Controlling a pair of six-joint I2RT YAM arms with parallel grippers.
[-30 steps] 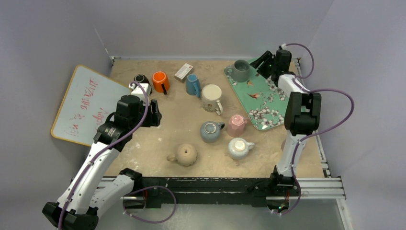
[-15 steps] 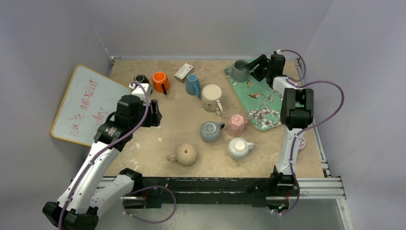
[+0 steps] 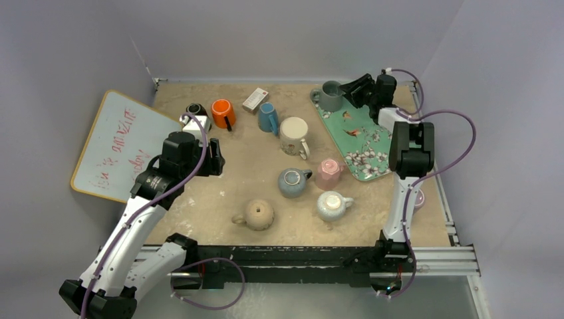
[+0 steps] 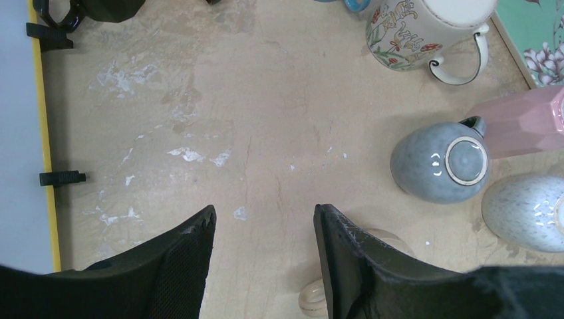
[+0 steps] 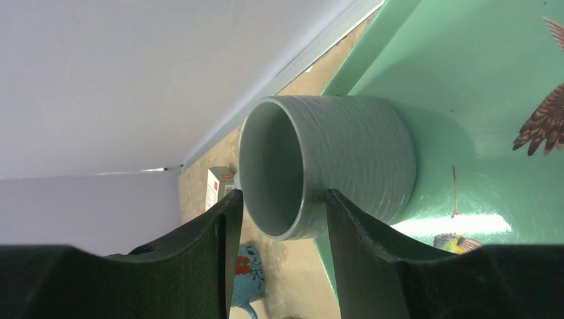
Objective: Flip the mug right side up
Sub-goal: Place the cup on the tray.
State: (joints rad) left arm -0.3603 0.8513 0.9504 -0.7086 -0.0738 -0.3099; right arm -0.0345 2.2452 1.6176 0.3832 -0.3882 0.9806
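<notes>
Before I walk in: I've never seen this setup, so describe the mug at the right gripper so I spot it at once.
Find the green floral tray on the far right. At its far left corner stands a grey mug, mouth up, the half-open right gripper at its rim. It is the only mug on the tray, and its wall is ribbed.
</notes>
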